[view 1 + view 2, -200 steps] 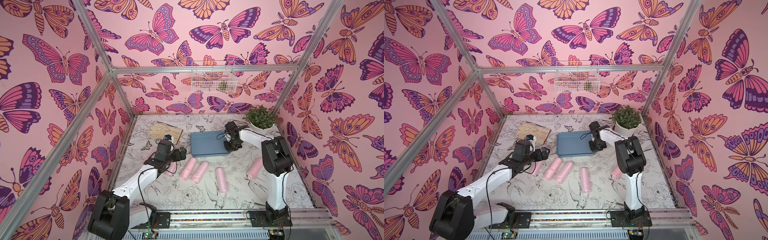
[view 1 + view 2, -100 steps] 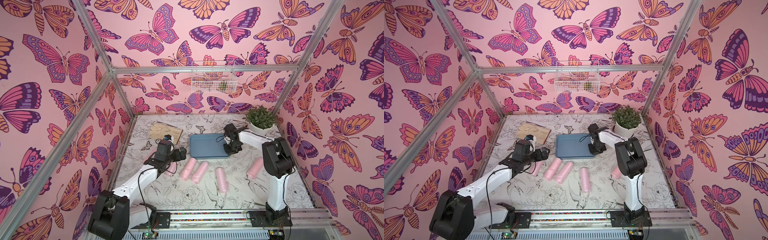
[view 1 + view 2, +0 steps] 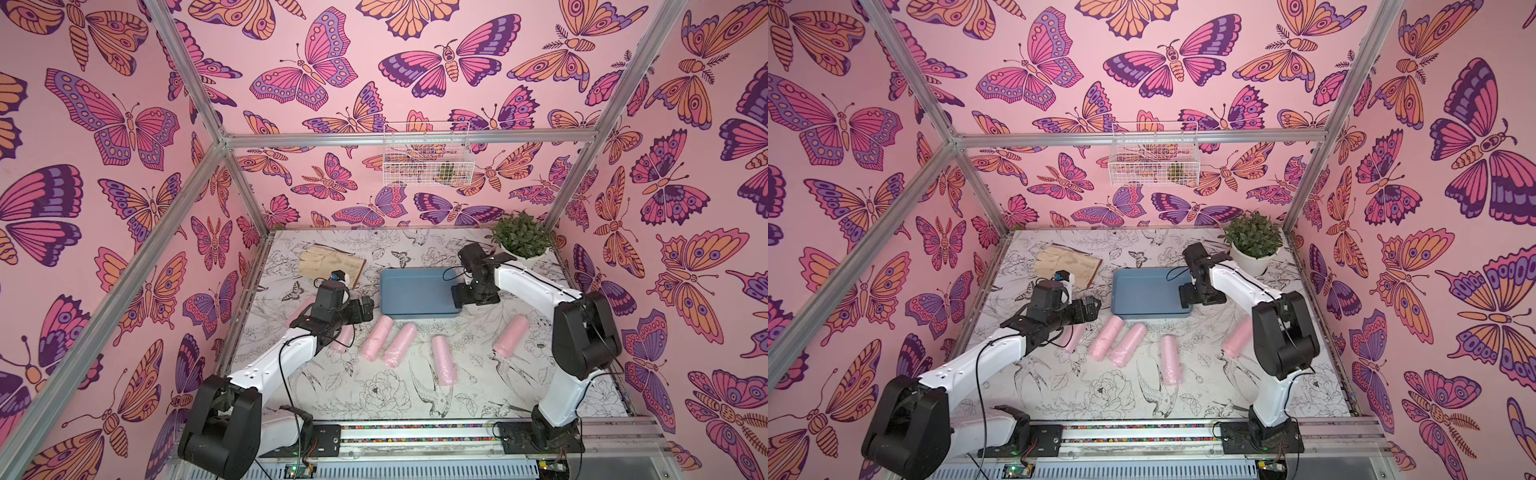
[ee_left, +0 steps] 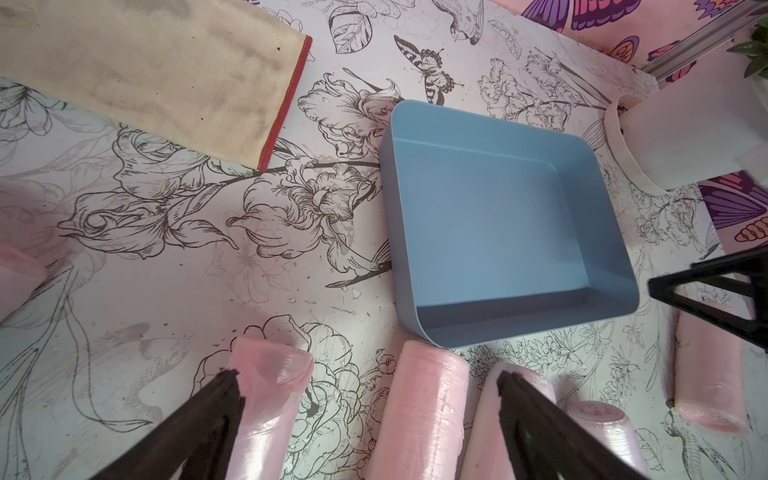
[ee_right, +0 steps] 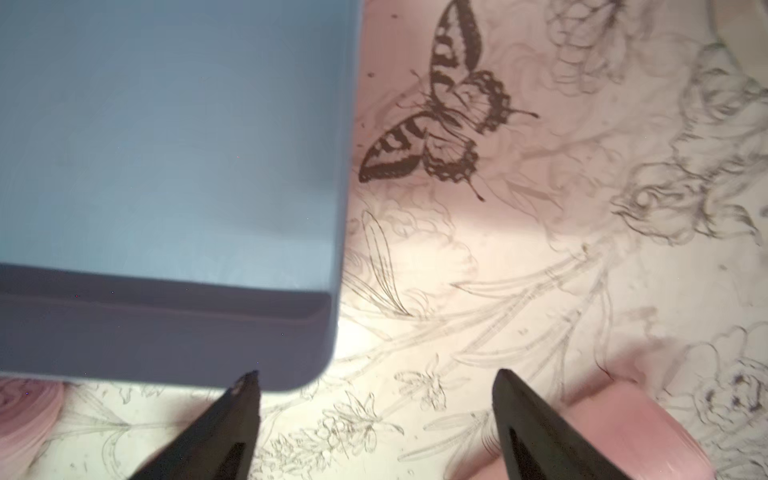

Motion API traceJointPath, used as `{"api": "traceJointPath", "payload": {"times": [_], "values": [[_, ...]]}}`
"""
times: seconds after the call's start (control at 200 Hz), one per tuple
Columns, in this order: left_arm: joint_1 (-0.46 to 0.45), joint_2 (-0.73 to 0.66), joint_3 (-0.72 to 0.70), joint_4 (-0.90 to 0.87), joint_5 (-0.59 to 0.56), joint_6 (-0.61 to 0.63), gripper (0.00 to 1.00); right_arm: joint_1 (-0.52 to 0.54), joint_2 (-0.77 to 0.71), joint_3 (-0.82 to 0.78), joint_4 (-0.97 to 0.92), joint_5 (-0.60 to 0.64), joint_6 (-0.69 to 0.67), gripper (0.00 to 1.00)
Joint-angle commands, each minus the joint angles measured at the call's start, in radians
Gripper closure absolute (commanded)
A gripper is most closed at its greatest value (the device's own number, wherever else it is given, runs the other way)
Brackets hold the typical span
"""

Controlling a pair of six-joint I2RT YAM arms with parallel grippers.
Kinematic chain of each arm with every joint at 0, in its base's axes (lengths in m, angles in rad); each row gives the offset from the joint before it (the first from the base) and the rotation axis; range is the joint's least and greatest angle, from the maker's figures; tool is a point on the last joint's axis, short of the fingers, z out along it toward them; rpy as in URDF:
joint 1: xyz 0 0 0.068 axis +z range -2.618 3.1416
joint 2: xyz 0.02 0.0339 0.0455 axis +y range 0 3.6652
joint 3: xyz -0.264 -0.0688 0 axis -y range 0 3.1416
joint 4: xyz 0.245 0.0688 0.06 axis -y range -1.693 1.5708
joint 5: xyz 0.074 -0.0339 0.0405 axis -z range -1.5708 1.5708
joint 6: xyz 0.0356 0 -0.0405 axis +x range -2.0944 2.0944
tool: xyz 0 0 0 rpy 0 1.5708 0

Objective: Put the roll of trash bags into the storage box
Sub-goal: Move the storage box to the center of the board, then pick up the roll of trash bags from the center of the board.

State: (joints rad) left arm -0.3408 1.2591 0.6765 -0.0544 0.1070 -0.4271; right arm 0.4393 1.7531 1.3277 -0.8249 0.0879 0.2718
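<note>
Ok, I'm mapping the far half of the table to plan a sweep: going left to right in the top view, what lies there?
beige cloth → storage box → potted plant

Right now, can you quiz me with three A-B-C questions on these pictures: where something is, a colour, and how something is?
1. What colour are the trash bag rolls?
A. green
B. pink
C. white

2. The storage box is:
A. full of rolls
B. empty
C. upside down

3. Where is the wire basket?
A. in the storage box
B. on top of the rolls
C. hung on the back wall

Answers:
1. B: every roll looks pink.
2. B: its blue floor is bare.
3. C: it hangs high on that wall.
</note>
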Motion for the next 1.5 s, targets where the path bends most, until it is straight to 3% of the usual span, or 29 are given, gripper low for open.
{"api": "traceJointPath", "payload": {"times": [0.0,0.2,0.366,0.636,1.026,1.327,1.497], "values": [[-0.004,0.003,0.027,-0.012,-0.001,0.033,0.00,-0.079,-0.150,-0.095,-0.041,0.048,0.153,0.07],[-0.003,0.046,0.028,-0.013,0.013,0.048,0.00,-0.215,-0.377,-0.273,-0.029,0.061,0.336,0.09],[-0.003,0.053,0.026,-0.012,0.015,0.051,0.00,-0.316,-0.438,-0.381,0.049,-0.059,0.433,0.09],[-0.003,0.059,0.027,-0.013,0.031,0.050,0.00,-0.344,-0.411,-0.489,0.177,-0.113,0.516,0.07],[-0.002,0.050,0.020,-0.012,0.036,0.042,0.00,-0.344,-0.316,-0.540,0.242,-0.138,0.509,0.09],[-0.003,0.039,0.018,-0.019,0.034,0.038,0.00,-0.344,-0.259,-0.552,0.265,-0.132,0.482,0.23],[-0.003,0.035,0.018,-0.021,0.036,0.032,0.00,-0.343,-0.250,-0.560,0.277,-0.131,0.463,0.44]]}}
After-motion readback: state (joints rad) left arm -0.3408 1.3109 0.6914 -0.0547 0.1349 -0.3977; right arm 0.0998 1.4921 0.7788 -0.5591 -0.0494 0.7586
